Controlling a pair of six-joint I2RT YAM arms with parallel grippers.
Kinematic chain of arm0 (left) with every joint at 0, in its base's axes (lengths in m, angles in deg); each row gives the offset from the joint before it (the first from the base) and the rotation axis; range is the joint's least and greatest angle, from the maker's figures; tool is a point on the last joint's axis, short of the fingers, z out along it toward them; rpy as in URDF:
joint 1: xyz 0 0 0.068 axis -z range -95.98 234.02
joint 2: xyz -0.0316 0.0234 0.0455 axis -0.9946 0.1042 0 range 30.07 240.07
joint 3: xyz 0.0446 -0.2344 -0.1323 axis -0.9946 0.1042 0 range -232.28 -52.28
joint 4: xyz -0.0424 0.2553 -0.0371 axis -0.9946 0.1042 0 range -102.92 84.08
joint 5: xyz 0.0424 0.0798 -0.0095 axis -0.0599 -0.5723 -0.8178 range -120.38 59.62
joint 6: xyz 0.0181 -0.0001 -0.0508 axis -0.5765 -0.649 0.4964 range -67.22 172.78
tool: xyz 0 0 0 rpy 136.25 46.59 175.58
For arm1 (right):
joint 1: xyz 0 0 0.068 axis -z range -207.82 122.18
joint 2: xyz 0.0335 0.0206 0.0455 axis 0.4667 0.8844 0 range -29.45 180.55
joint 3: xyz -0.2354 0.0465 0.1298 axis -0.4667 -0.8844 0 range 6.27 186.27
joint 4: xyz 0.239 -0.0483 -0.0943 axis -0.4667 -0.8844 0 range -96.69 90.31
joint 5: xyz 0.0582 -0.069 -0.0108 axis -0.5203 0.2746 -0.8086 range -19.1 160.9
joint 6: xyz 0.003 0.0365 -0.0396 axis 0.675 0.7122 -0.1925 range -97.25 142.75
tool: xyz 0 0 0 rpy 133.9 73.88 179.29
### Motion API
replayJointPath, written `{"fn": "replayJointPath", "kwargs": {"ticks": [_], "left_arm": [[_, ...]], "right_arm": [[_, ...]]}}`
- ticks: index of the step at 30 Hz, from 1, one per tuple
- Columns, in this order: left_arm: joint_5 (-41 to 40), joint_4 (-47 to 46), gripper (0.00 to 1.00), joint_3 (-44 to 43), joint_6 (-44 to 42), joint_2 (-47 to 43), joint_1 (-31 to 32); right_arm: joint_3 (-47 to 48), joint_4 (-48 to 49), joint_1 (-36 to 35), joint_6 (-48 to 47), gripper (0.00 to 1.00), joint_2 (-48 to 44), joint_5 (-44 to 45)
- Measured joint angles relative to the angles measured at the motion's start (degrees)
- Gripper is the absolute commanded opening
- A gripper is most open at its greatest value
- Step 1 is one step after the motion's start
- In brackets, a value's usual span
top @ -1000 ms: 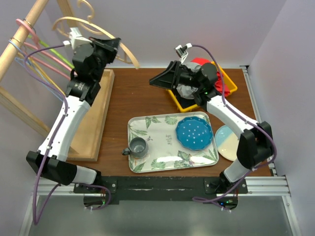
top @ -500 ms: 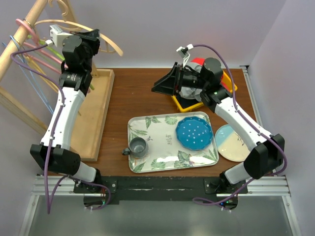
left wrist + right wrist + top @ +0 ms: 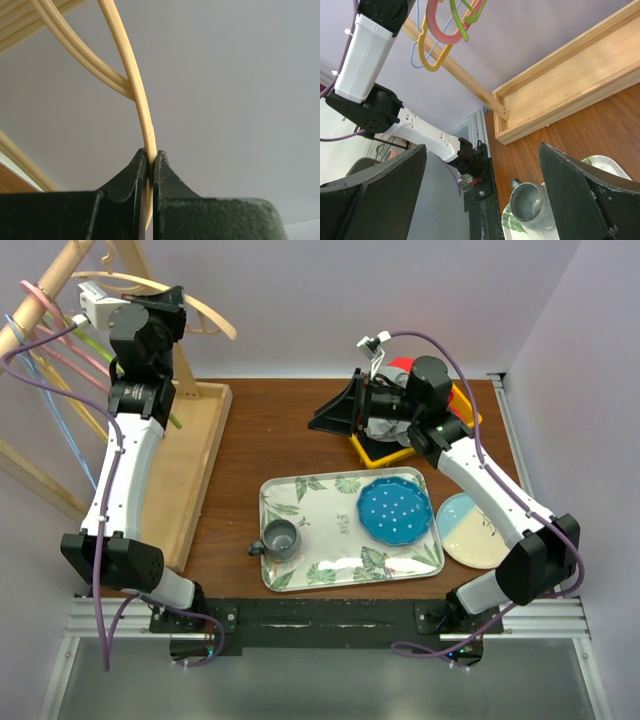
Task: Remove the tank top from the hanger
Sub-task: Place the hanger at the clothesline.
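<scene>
Wooden desk [image 3: 300, 430] carried a wooden rack [image 3: 195, 480] at the frame's left and a yellow bin [image 3: 372, 452] at upper centre-right. Held high at upper left, the beige hanger [image 3: 137, 95] lay with its long axis running left to right, one arm pinched in the tightly clamped left tool [image 3: 150, 161]. It looked bare. The tank top could not be placed with certainty; a grey bundle [image 3: 378, 428] in the bin was probably it. Facing left from upper centre, the right tool [image 3: 335, 408] gaped wide and empty, well apart from the hanger.
</scene>
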Motion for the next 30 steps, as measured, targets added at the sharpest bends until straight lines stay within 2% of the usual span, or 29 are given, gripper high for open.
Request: {"fn": "replayJointPath", "kwargs": {"ticks": [17,25,30], "left_arm": [[-3.93,-2.27,0.00,-1.09,4.83,1.05,0.00],[-7.17,-3.21,0.00,-1.09,10.58,1.14,-0.48],[-9.22,0.04,0.00,-2.03,15.06,1.86,-1.01]], "right_arm": [[1.88,-7.41,-0.02,-6.29,0.99,-0.04,0.39],[2.84,-11.02,0.02,-9.03,0.99,-0.66,0.44],[3.32,-12.50,0.11,-10.51,0.99,-2.14,0.48]]}}
